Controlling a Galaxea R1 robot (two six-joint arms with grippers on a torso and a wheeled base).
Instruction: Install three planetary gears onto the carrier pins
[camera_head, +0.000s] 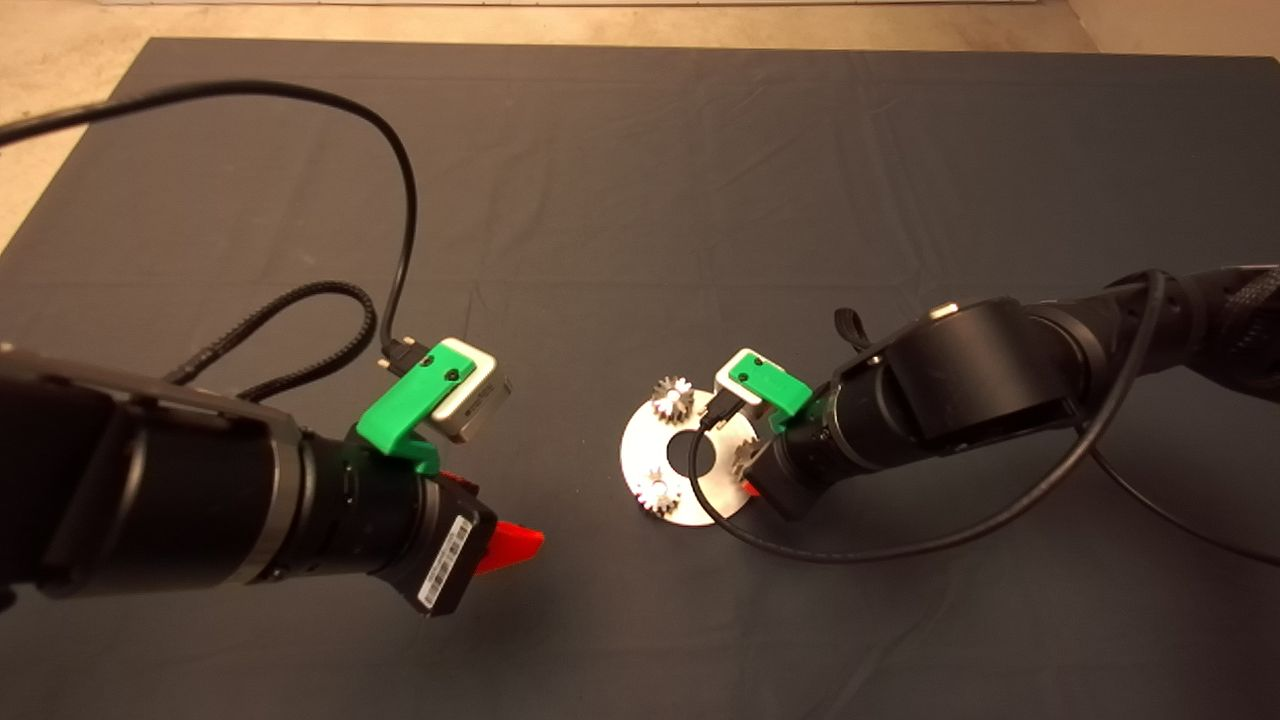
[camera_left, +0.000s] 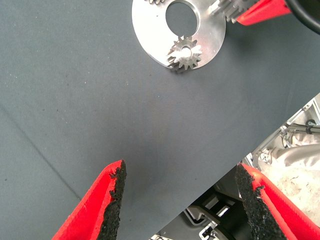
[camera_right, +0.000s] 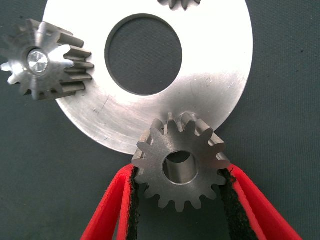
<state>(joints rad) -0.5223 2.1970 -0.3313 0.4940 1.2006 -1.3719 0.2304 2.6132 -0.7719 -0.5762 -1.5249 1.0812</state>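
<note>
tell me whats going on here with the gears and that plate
The right gripper is shut on the third planetary gear, holding it at the edge of the round silver plate; the pin does not show through its hole. Two other gears already sit on their pins on the plate. The left gripper hangs open over the mat to the plate's left, holding nothing.
</note>
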